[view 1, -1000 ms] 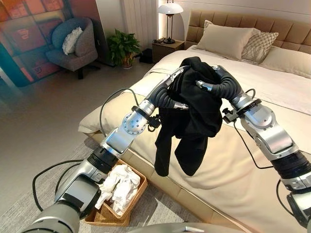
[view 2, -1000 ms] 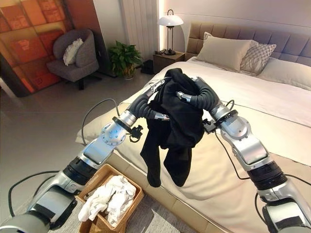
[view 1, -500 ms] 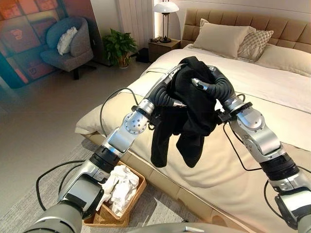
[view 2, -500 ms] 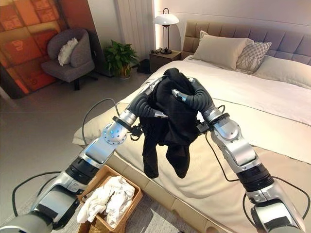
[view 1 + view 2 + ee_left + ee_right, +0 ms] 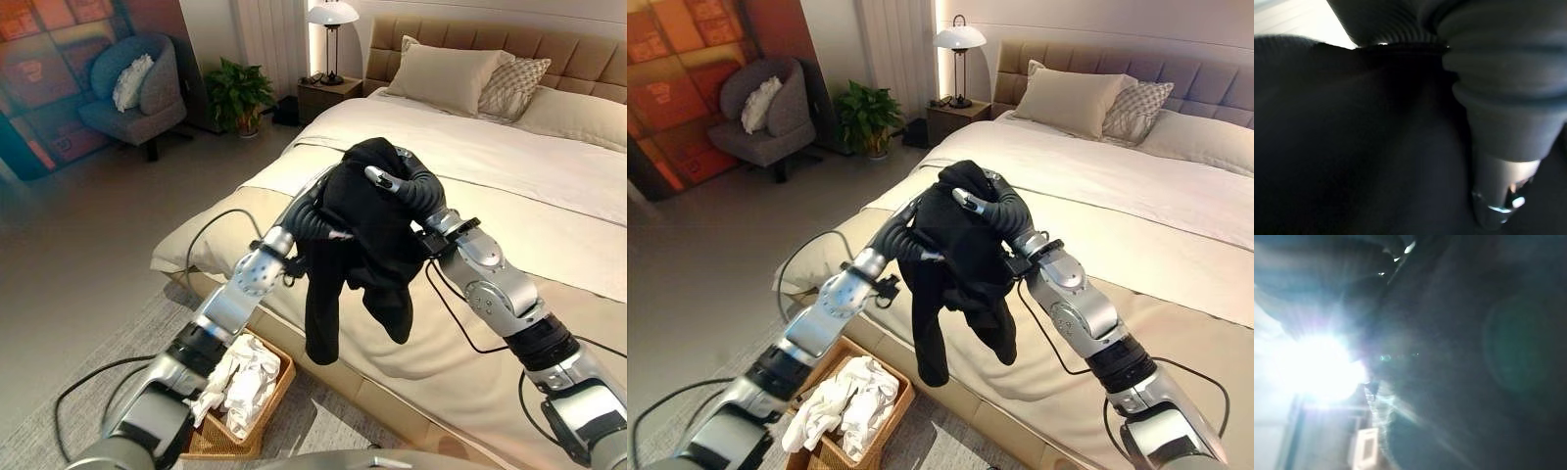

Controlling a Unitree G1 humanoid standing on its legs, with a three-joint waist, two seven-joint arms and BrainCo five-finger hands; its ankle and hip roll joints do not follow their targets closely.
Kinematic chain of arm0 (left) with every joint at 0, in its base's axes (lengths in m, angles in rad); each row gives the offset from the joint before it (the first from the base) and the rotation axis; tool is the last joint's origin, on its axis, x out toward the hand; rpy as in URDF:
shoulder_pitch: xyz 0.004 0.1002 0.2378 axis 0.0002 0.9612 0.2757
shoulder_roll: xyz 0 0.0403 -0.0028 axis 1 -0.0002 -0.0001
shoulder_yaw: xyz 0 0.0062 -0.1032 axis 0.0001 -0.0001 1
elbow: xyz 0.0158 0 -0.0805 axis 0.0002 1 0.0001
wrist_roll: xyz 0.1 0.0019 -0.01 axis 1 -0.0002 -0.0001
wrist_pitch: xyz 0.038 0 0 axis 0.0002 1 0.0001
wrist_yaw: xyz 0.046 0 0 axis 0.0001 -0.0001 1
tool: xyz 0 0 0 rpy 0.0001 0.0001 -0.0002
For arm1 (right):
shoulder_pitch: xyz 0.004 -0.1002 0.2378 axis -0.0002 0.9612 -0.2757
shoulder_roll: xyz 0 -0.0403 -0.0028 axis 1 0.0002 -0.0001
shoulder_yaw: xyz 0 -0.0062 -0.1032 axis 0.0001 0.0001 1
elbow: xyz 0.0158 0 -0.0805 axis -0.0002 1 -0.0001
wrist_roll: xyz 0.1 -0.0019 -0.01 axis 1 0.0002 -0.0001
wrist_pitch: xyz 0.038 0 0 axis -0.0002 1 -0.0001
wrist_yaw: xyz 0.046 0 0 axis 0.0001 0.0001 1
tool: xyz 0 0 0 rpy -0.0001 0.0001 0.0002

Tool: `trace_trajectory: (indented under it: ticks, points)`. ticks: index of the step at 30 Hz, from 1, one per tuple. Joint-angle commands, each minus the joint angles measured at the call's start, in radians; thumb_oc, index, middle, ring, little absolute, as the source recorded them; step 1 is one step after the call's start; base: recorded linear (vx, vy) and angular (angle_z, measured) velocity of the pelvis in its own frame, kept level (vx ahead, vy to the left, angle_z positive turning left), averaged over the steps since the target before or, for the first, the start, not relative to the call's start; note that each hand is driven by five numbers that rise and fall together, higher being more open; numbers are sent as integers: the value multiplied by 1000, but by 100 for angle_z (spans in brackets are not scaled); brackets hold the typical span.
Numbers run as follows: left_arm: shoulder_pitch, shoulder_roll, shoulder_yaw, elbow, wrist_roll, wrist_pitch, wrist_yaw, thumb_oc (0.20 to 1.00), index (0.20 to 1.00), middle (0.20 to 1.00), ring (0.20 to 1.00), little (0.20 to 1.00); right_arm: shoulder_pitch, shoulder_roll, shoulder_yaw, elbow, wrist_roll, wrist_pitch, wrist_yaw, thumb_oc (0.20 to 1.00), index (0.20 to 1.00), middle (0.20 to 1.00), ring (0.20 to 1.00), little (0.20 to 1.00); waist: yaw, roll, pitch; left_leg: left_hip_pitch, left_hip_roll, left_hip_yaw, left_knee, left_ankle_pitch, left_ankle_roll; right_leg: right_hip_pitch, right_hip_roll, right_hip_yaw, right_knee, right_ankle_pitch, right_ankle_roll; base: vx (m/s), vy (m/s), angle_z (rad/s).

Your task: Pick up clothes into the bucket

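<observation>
- So the black cloth garment (image 5: 377, 230) is bunched up between my two hands, up in the air over the near edge of the big bed with cream bedding (image 5: 549, 186). Its long axis runs pretty much straight up and down: the bundled top sits at hand level and two loose ends dangle toward the floor, the longer one on my left side.
- Below my left arm, down on the grey rug (image 5: 59, 431), there's the woven wicker basket (image 5: 838, 446) with white crumpled clothes (image 5: 847, 397) already in it. The dangling end of the garment hangs above and a bit to the right of it, not touching.
- Past my hands: beige pillows (image 5: 446, 78) and a patterned one (image 5: 514, 83) at the padded headboard. Off to the left beyond that, a wooden nightstand with a white-shaded lamp (image 5: 331, 15), a green potted plant (image 5: 238, 93) and a grey armchair with a white cushion (image 5: 132, 88). All well apart from me, nothing between my hands and the basket.
- My left hand (image 5: 318, 211) is pressed into the left side of the cloth, fingers buried in it, so I honestly can't tell how they're set.
- My right hand (image 5: 397, 186) lies over the top of the bundle, fingers gripping the cloth from the right, one in plain view on its front.
</observation>
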Motion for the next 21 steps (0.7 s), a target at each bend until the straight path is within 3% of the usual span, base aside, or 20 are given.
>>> trace_trajectory:
  ticks: [1,4,5,7,8,9,13,14,16,18,21]
  points:
    - [-35,40,-95,120,79,15,-26,1000,1000,1000,1000,1000,-171,101,-36,-241,124,-111,85,200,200,200,200,200,-21,-85,-15,-36,-39,-35,127,-110,31,23,-66,-14,102,-86,54,11,11,-11]
    - [8,68,-92,92,57,10,-47,1000,1000,1000,1000,1000,-189,59,-28,-270,172,-124,94,200,200,200,200,200,-18,-83,-19,-36,-39,-35,123,-111,29,24,-67,-15,99,-85,55,6,8,-6]
    - [-88,-14,-154,82,41,38,-49,1000,1000,1000,1000,1000,-198,74,-16,-281,171,-126,91,200,200,200,200,200,-27,-80,-18,-31,-39,-37,124,-115,30,28,-65,-15,101,-88,55,0,0,0]
    - [-137,-36,-163,78,43,40,-40,1000,1000,1000,1000,1000,-193,86,-20,-277,175,-119,87,200,200,200,200,200,-31,-81,-19,-36,-41,-38,124,-110,32,22,-66,-15,101,-85,55,4,-4,2]
    - [-138,-16,-129,46,38,42,-33,1000,1000,1000,1000,1000,-168,94,-41,-270,166,-111,81,200,200,200,200,200,-30,-82,-18,-37,-42,-41,124,-110,34,22,-67,-16,101,-86,55,0,0,0]
    - [-37,59,-71,36,52,18,-51,1000,1000,1000,1000,1000,-157,69,-65,-256,137,-103,82,200,200,200,200,200,-15,-83,-18,-36,-42,-43,122,-110,33,25,-69,-21,98,-86,55,10,-5,-4]
    - [65,121,-31,-24,36,3,-68,1000,1000,1000,1000,1000,-153,43,-61,-287,151,-112,95,200,200,200,200,200,-10,-82,-23,-33,-40,-46,119,-110,30,31,-70,-28,94,-86,54,7,-1,0]
    - [-32,34,-105,-14,31,29,-63,1000,1000,1000,1000,1000,-163,63,-46,-288,154,-115,92,200,200,200,200,200,-19,-81,-22,-28,-41,-48,119,-114,30,36,-69,-26,95,-89,53,0,0,0]
    - [-112,-10,-107,0,33,39,-34,1000,1000,1000,1000,1000,-147,90,-60,-275,150,-109,84,200,200,200,200,200,-25,-83,-22,-34,-45,-51,119,-109,34,30,-70,-26,95,-87,55,-6,-14,9]
    - [-67,38,-52,6,61,33,-4,1000,1000,1000,1000,1000,-130,77,-92,-259,116,-86,65,200,200,200,200,200,-20,-84,-23,-32,-45,-53,117,-109,36,33,-71,-29,93,-87,55,-2,-8,4]
    - [0,78,-47,-8,41,20,-56,1000,1000,1000,1000,1000,-143,62,-79,-246,124,-99,81,200,200,200,200,200,-14,-84,-26,-30,-43,-53,114,-109,33,37,-71,-30,90,-86,54,1,1,-2]
